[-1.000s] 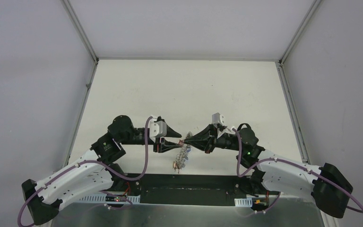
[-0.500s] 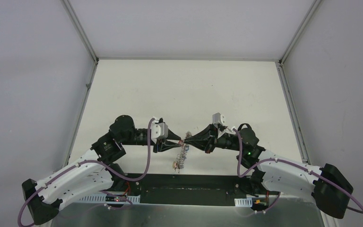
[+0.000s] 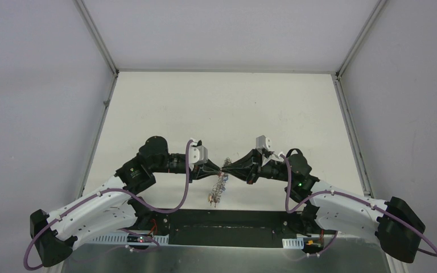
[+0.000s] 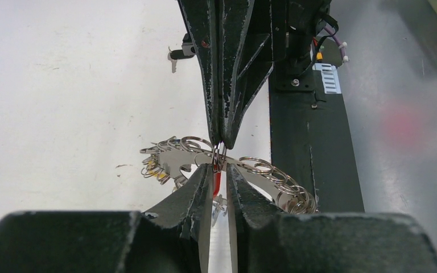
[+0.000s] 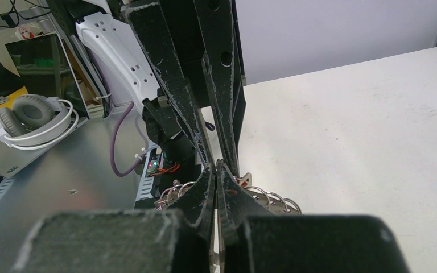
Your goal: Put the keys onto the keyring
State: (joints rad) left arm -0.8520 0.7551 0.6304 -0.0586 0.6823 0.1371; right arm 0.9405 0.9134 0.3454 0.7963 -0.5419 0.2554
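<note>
We see both grippers tip to tip above the near middle of the white table (image 3: 216, 108), with the keyring between them.

The right gripper (image 3: 226, 169) has its black fingers pressed together on a thin wire loop at the top of the large silver-grey metal keyring (image 3: 221, 185), which is fringed with small rings and keys and hangs just near of the tips. The left gripper (image 3: 218, 171) faces it, jaws a narrow slit apart around a small red-headed key (image 4: 216, 182). We cannot tell whether they press it. A small black-headed metal key (image 4: 176, 54) lies on the table beside the right gripper's body, on its far side.
</note>
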